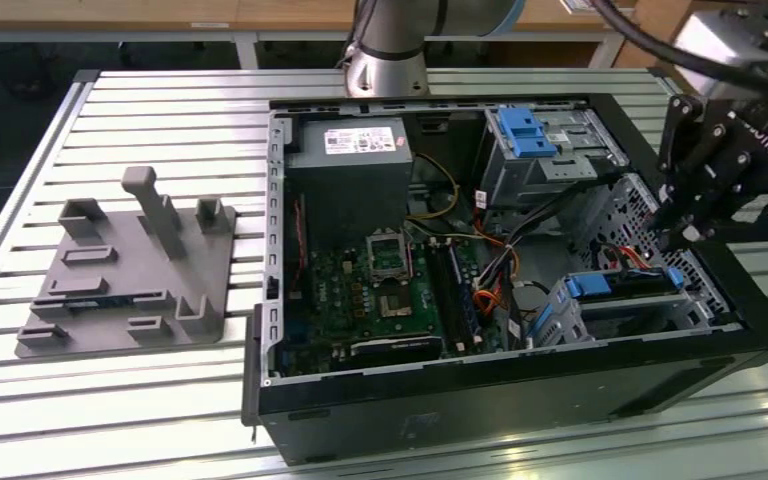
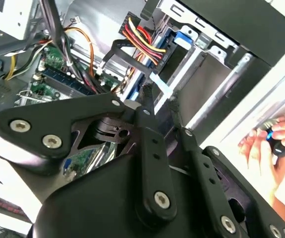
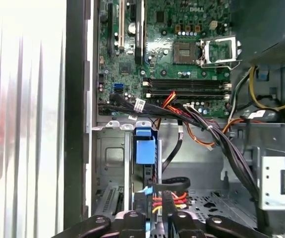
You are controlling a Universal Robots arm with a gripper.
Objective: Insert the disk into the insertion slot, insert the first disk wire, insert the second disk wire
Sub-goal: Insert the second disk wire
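Disk [image 1: 620, 288] seated in insertion slot [image 1: 598, 315] at the exterior view's right — gripper [image 3: 158, 196] closing on wire connector [image 3: 169, 198]; risk: misaligned plug jams.

You are looking at a robotics lab or test workshop: an opened desktop computer case [image 1: 491, 270] lies on its side on a slatted aluminium workbench [image 1: 157, 100], its green motherboard [image 1: 384, 300] bared. Beside it sits a grey printed parts fixture [image 1: 131, 280] (pegs and pockets moulded in). Wooden benches [image 1: 131, 15] run behind, and a person's hand [image 2: 273, 148] holds a small device at the table's edge.
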